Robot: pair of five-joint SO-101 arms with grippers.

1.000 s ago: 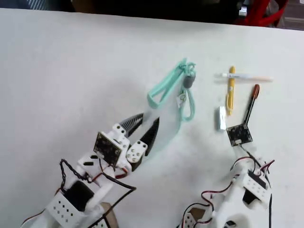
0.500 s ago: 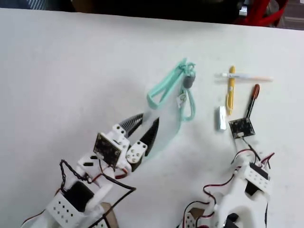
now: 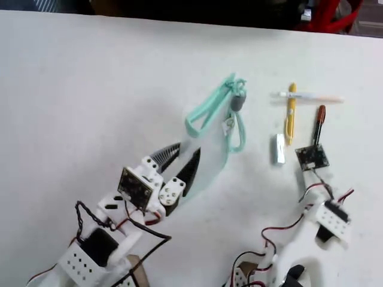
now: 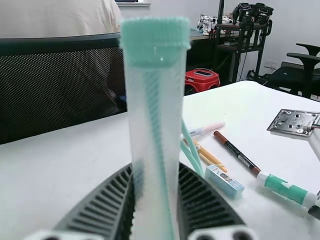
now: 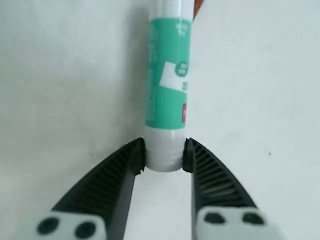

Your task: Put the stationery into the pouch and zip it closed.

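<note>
Over the last second the right arm has swung rightward and a little farther out. Its tool (image 5: 164, 150) is narrowed onto the white end of the green marker (image 5: 167, 85), which lies on the surface (image 3: 90, 78) at the right. The left tool (image 4: 155, 172) clamps the pouch (image 4: 152, 90) by its near end, left of centre, so the marker looks ready to lift and carry across.

Frosted plastic pouch (image 4: 150, 100), glossy plastic tube (image 5: 167, 75)
</note>
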